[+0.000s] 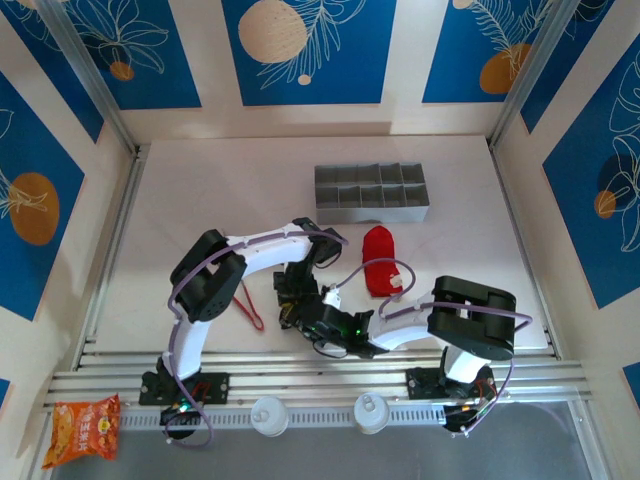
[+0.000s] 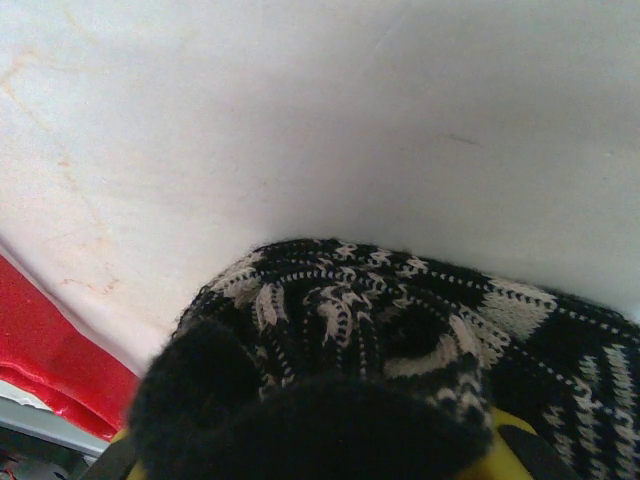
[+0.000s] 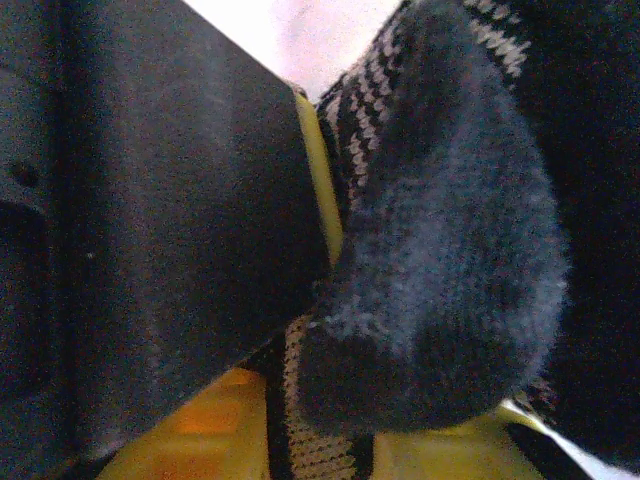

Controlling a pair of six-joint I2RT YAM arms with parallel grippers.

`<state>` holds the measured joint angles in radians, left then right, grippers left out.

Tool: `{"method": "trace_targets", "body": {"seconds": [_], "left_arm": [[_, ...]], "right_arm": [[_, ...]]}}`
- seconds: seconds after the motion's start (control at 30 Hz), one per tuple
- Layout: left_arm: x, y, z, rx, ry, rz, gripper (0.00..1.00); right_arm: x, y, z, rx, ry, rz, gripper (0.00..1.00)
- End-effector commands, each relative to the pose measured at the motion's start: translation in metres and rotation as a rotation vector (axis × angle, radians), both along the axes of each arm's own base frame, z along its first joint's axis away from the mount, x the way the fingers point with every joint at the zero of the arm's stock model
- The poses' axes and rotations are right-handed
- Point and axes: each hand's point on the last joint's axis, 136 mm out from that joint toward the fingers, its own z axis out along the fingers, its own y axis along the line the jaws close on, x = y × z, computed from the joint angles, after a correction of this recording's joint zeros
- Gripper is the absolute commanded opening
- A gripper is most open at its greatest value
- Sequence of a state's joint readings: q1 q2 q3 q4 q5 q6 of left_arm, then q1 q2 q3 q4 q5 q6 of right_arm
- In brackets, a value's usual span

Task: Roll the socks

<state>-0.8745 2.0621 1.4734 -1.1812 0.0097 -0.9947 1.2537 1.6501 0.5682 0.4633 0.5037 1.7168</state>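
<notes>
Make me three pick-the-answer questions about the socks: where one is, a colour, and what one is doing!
1. Where is the red sock?
A) on a chair
B) on the table, near the tray
C) inside a cup

2. What colour is the other sock?
A) green
B) all white
C) black with a pale pattern

3. What is the red sock doing?
A) lying flat, nothing holding it
B) hanging in the air
C) sitting rolled into a ball

Answers:
1 B, the top view shows it lying close to the grey tray.
2 C, both wrist views show black knit with pale stitches.
3 A, it lies stretched out on the table, untouched.
</notes>
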Motion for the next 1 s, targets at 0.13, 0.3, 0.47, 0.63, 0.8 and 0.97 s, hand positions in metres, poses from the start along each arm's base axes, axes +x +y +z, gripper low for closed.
{"method": "trace_targets", "body": {"seconds": [0.13, 0.3, 0.47, 0.63, 0.8, 0.97], "left_arm": [[0.007, -0.038, -0.030, -0.184, 0.005, 0.057, 0.04], [0.036, -0.031, -0.004, -0.264, -0.104, 0.121, 0.45], [0.069, -0.025, 0.029, -0.356, -0.222, 0.193, 0.77], [0.090, -0.011, 0.051, -0.410, -0.313, 0.242, 0.81], [0.095, 0.005, 0.064, -0.446, -0.380, 0.245, 0.76], [0.084, -0.002, 0.064, -0.583, -0.411, 0.220, 0.60]], "right_arm": [[-0.016, -0.076, -0.072, -0.339, 0.232, -0.068, 0.00], [-0.018, -0.102, -0.081, -0.382, 0.315, -0.022, 0.00], [-0.020, -0.108, -0.093, -0.331, 0.398, 0.136, 0.00], [-0.013, -0.118, -0.096, -0.276, 0.420, 0.264, 0.00], [0.002, -0.132, -0.090, -0.220, 0.461, 0.350, 0.00], [0.023, -0.129, -0.077, -0.111, 0.504, 0.420, 0.00]]}}
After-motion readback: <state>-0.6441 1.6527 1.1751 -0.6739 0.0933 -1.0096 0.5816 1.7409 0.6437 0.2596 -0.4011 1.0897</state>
